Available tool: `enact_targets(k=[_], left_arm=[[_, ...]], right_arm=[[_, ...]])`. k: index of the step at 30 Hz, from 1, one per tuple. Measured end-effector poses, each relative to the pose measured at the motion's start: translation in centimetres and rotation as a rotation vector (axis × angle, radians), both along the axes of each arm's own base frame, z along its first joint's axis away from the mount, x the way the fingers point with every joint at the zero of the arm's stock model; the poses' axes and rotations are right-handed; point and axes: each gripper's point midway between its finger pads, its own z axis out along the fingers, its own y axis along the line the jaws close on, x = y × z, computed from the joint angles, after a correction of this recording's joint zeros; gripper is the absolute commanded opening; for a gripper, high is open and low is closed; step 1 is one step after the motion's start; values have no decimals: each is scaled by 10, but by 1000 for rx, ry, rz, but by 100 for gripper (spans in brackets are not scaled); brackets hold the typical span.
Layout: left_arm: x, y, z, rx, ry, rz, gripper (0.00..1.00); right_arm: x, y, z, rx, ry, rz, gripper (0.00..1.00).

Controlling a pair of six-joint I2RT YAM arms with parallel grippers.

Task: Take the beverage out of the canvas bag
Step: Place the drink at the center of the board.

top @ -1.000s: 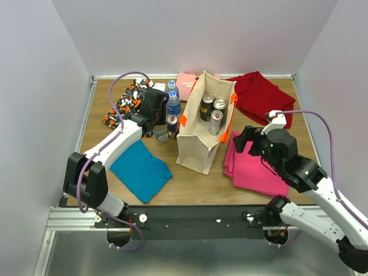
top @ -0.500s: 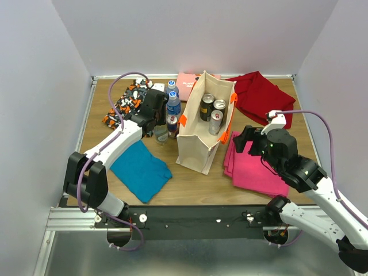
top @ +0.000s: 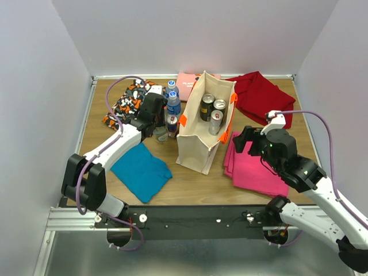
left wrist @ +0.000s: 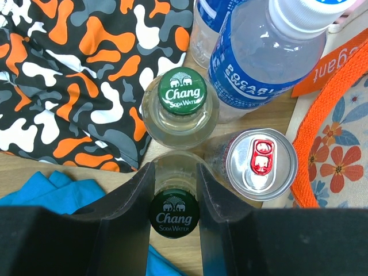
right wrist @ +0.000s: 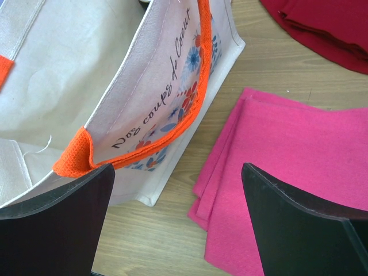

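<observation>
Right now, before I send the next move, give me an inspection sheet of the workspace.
Surface: wooden table, bare wood between items.
Job's things: canvas bag upright, mouth open, three cans inside; outside on its left stand a loose green-capped bottle, two blue-labelled bottles and a red-tab can.
Clutter: camouflage cloth, teal cloth, pink cloth, red cloth, pink pack behind the bag.
Grippers: left hand closed on a Chang bottle; right hand open, above the gap between bag and pink cloth.
Cables: purple cable looped over each arm, no snag seen.
Surroundings: white walls on three sides, metal rail at the near edge.
</observation>
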Motion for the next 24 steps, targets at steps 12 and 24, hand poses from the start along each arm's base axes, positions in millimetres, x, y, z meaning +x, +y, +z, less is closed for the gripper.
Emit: enact_targets(k=[12,24], left_arm=[[0,-1,17,-39,-51,8,66],[-4,2,33,-45,-72,9,73]], right_arm=[[2,1,0,3,-3,0,100],[1,1,-1,3,-2,0,100]])
